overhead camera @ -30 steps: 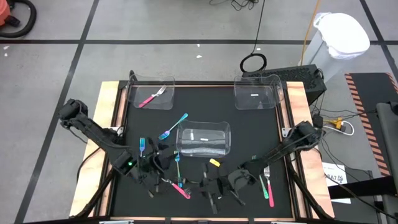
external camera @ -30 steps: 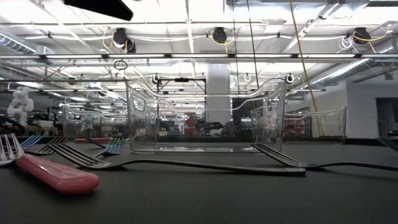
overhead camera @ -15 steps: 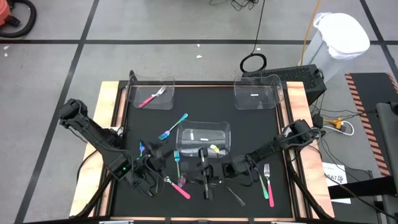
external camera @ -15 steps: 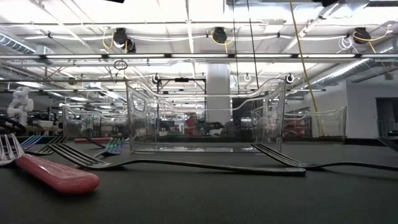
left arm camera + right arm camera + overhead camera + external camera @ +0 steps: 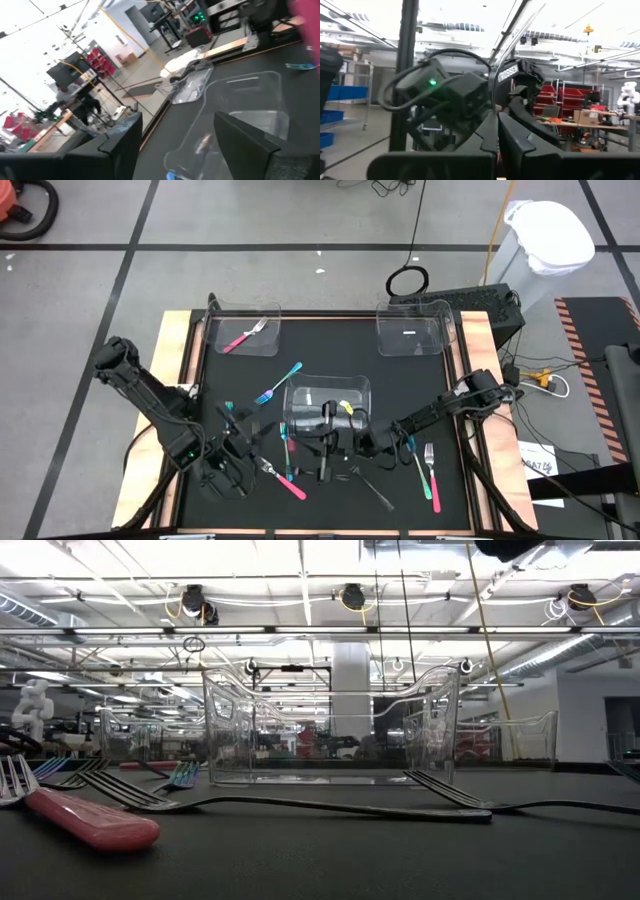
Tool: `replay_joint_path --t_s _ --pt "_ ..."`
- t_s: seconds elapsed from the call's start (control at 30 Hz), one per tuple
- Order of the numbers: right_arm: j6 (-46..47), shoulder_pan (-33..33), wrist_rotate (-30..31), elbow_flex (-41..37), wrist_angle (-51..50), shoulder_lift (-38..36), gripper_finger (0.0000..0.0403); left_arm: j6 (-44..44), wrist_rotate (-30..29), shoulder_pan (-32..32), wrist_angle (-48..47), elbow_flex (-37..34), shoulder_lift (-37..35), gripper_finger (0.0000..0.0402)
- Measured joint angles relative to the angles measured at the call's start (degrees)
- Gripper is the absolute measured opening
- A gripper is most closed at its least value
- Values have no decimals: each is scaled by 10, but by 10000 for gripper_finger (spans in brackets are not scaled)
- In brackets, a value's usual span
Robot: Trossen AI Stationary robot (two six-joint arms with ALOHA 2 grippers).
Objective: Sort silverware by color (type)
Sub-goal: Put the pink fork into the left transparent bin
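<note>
Silverware lies scattered on the black mat: a pink fork (image 5: 243,335) in the far left bin, a blue fork (image 5: 280,385), teal pieces (image 5: 284,445), a pink handle (image 5: 292,485), and pink and teal forks (image 5: 430,470) at the right. My right gripper (image 5: 335,435) (image 5: 497,125) is at the near rim of the middle clear bin (image 5: 330,395), raised, shut on a thin grey metal piece (image 5: 496,75). My left gripper (image 5: 245,432) (image 5: 180,150) hovers near the table's left side, open, with nothing between its fingers. My right gripper pinches the thin grey metal piece between its two shut fingers (image 5: 487,130). The piece shows edge-on: it rises from the fingertips (image 5: 494,107) and curves up and away past them, clear of the table. I cannot tell which end is in the hold.
A third clear bin (image 5: 410,335) at the far right is empty. Dark forks (image 5: 300,805) and a pink-handled fork (image 5: 85,818) lie near the front edge. Wooden rails (image 5: 180,380) border the mat. My left arm shows straight ahead in the right wrist view.
My right gripper has risen from the near edge and gone toward the far edge, up to the middle bin, tipping its fingers upward. My left gripper has drawn back a little toward the table's left near corner and turned.
</note>
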Motion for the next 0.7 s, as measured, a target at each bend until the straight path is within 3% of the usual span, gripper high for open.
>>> replay_joint_path --t_s 0.4,0.7 --pt "-7 -4 -1 0 10 0 0 -1 84 -1 96 0 -1 256" --pt "-20 -4 -2 0 9 0 0 -5 201 -1 166 0 -15 256"
